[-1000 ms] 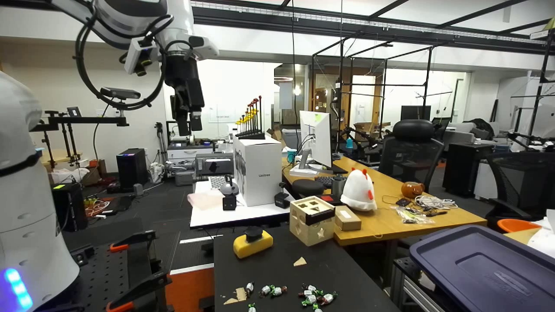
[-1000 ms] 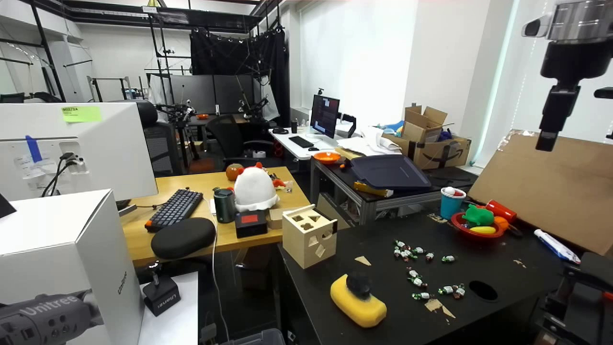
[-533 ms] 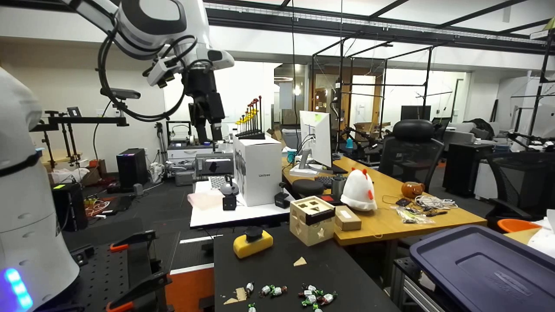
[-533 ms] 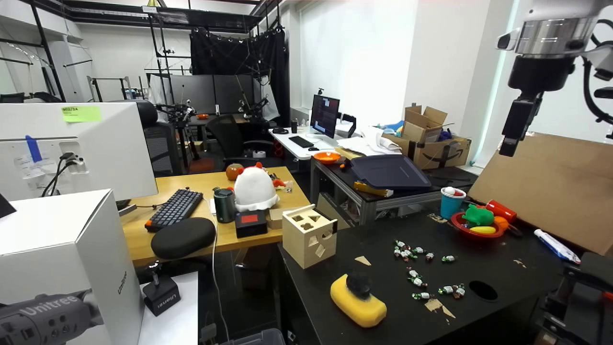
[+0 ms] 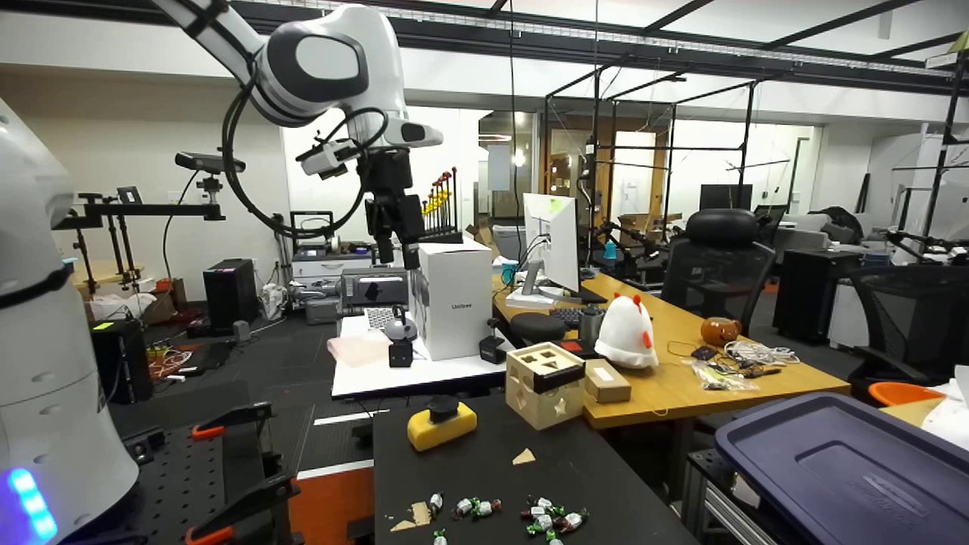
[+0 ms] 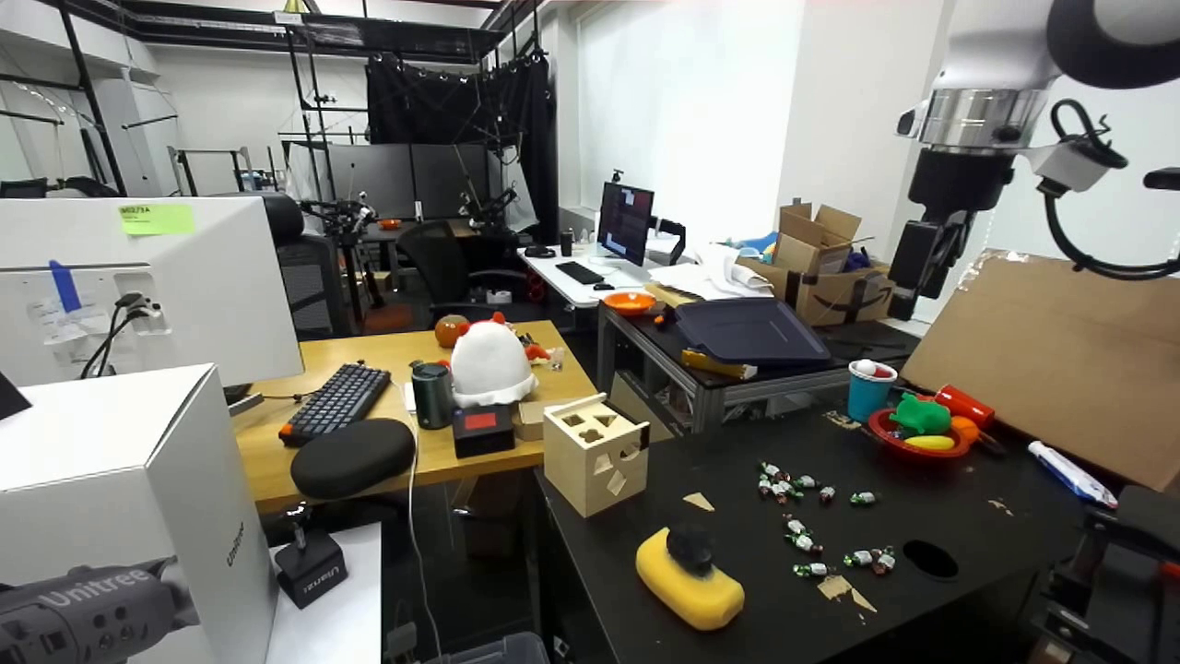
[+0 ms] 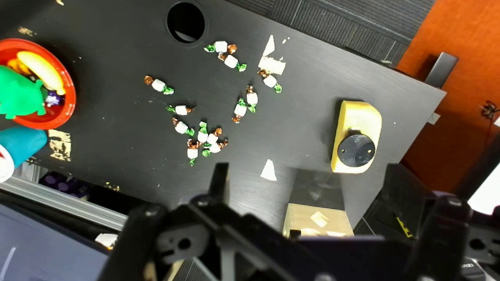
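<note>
Yellow block (image 6: 687, 587) sits near the tabletop edge (image 6: 590, 572), with open air beneath the empty, wide-spread gripper (image 7: 308, 167).

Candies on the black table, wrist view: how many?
12 candies: 2 by the hole, 1 at a pale patch, 4 in a cluster, 2 between that patch and the cluster, 3 nearer the bowl. Fingers block part of this view; it alone can't rule out more.

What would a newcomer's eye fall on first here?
Probably the yellow block with its black knob, near the wooden box on the black table. Then the red bowl of toys toward the opposite end, beside a blue cup, with candies scattered between. The gripper hangs open well above the table, holding nothing.
</note>
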Tool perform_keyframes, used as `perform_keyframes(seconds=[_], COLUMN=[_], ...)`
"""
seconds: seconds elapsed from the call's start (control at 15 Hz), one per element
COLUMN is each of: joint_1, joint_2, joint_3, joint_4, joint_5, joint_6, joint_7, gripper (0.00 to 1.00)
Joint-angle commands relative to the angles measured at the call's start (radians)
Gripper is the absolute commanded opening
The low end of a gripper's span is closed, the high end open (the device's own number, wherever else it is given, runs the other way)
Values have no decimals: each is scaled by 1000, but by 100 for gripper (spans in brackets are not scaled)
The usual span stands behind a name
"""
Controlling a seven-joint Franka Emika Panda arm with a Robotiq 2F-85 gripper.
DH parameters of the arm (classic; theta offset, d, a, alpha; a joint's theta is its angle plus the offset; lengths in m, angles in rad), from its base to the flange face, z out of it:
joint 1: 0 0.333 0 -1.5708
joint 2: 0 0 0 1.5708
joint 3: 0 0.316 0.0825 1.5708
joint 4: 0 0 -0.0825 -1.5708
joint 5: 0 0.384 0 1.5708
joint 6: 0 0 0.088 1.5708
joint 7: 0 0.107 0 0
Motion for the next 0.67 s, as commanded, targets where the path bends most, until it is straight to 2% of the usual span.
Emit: perform_keyframes(seconds=[0.0,0.6], joint_1=[4,-5], joint_2=[138,431], joint_3=[-27,-46], joint_4=[79,248], joint_5=[53,213], joint_6=[53,92], joint_7=[-45,-108], gripper=[100,100])
